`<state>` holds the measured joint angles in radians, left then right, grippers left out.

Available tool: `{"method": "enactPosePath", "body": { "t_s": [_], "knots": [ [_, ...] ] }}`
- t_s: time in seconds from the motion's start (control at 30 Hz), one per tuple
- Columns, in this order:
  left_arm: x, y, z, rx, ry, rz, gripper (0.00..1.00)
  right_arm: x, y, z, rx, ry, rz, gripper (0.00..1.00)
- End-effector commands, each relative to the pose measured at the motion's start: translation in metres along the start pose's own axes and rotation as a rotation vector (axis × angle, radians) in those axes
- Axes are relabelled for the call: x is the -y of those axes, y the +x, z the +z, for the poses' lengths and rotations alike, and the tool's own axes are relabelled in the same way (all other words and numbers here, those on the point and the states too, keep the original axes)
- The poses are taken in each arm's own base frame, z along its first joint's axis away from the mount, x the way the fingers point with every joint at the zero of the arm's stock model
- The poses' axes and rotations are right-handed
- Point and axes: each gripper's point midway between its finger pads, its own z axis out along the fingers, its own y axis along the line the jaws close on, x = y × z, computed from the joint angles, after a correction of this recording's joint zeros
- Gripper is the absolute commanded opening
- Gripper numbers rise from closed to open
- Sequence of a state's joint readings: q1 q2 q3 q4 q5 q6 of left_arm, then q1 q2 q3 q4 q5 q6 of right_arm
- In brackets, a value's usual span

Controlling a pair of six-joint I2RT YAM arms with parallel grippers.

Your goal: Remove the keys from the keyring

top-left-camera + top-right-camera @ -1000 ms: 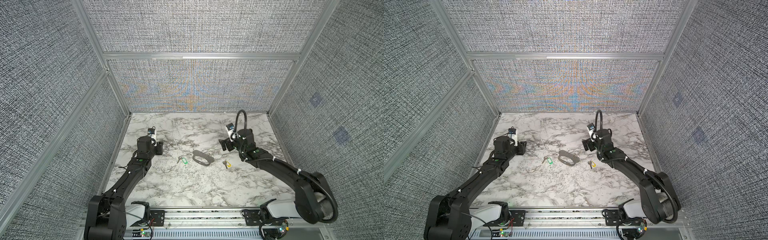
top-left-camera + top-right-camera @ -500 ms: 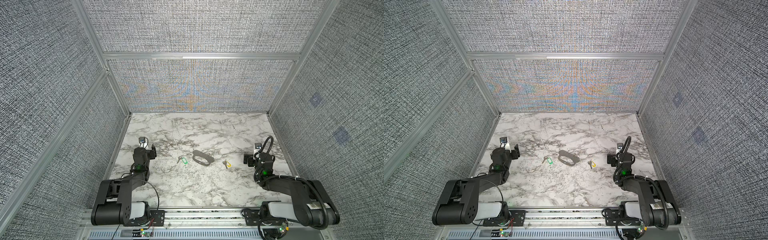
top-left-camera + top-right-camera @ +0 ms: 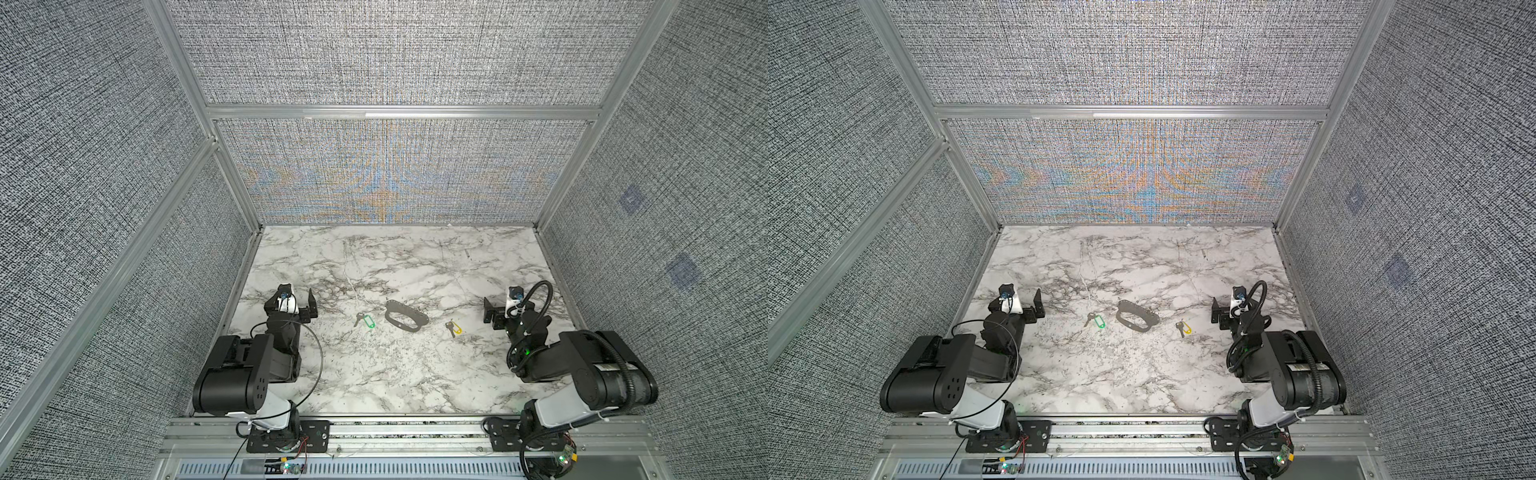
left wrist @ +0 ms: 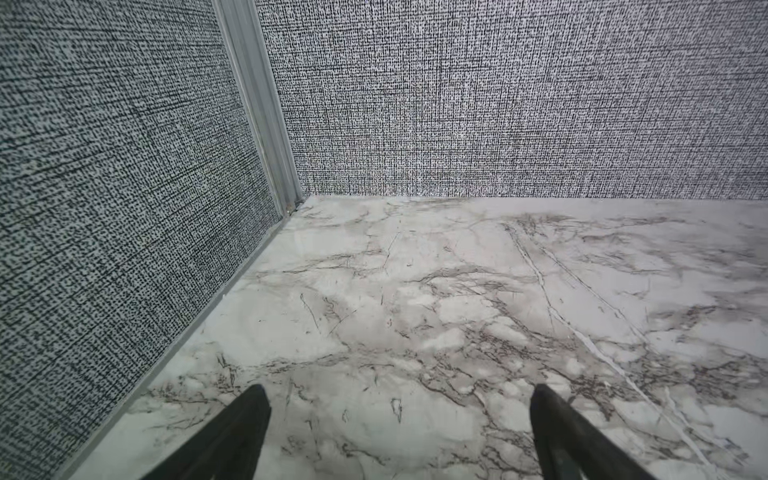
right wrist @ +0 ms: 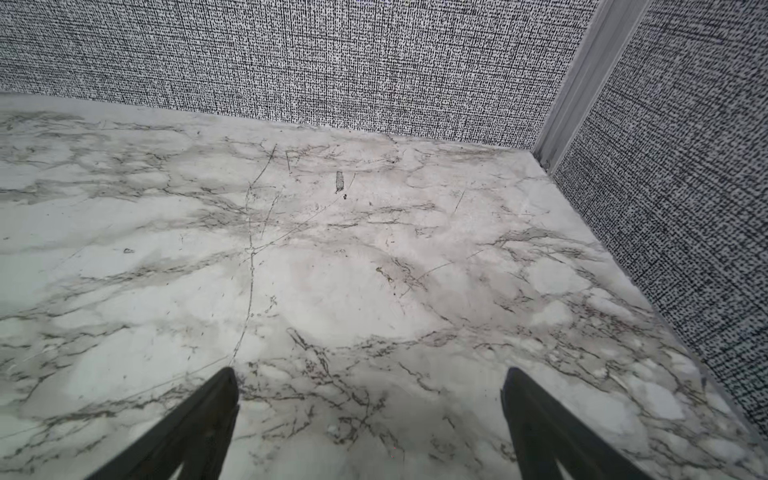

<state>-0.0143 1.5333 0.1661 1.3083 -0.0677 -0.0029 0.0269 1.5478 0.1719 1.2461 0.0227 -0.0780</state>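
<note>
The black oval keyring [image 3: 406,322] [image 3: 1137,322] lies flat near the middle of the marble table in both top views. A key with a green tag [image 3: 366,322] [image 3: 1097,323] lies to its left, apart from it. A key with a yellow tag [image 3: 454,328] [image 3: 1185,329] lies to its right, also apart. My left gripper [image 3: 292,304] [image 3: 1018,306] is open by the left wall, well left of the green key. My right gripper [image 3: 503,311] [image 3: 1228,316] is open by the right wall. Both wrist views show wide empty jaws, left gripper [image 4: 397,399] and right gripper [image 5: 370,382], over bare marble; keys and keyring are out of those views.
Grey fabric walls with aluminium posts [image 4: 266,124] [image 5: 582,79] enclose the marble table [image 3: 395,374] on three sides. Both arms are folded back over their bases at the front rail [image 3: 407,428]. A small scuff mark [image 5: 339,181] sits on the marble near the far right corner.
Both arms have pulled back from beside the keys and keyring toward the front corners and folded low. The left gripper has opened wider; the right stayed open. Keys and keyring have not moved.
</note>
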Motion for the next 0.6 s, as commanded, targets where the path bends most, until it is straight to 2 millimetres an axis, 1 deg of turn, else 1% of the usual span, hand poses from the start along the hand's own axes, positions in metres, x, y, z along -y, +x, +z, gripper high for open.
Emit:
{"method": "enactPosePath", "body": {
  "t_s": [0.0, 0.23, 0.47, 0.57],
  "knots": [
    [0.002, -0.011, 0.001, 0.045, 0.012, 0.014, 0.99, 0.007, -0.013, 0.0, 0.051, 0.046, 0.021, 0.99],
    [0.002, -0.011, 0.0, 0.05, 0.015, 0.017, 0.99, 0.014, -0.011, 0.014, -0.007, 0.081, 0.033, 0.99],
    [0.003, -0.011, -0.001, 0.049, 0.015, 0.018, 0.99, 0.015, -0.008, 0.02, -0.035, 0.082, 0.042, 0.99],
    [0.003, -0.012, -0.001, 0.054, 0.015, 0.018, 0.99, 0.016, -0.009, 0.02, -0.034, 0.083, 0.047, 0.99]
  ]
}}
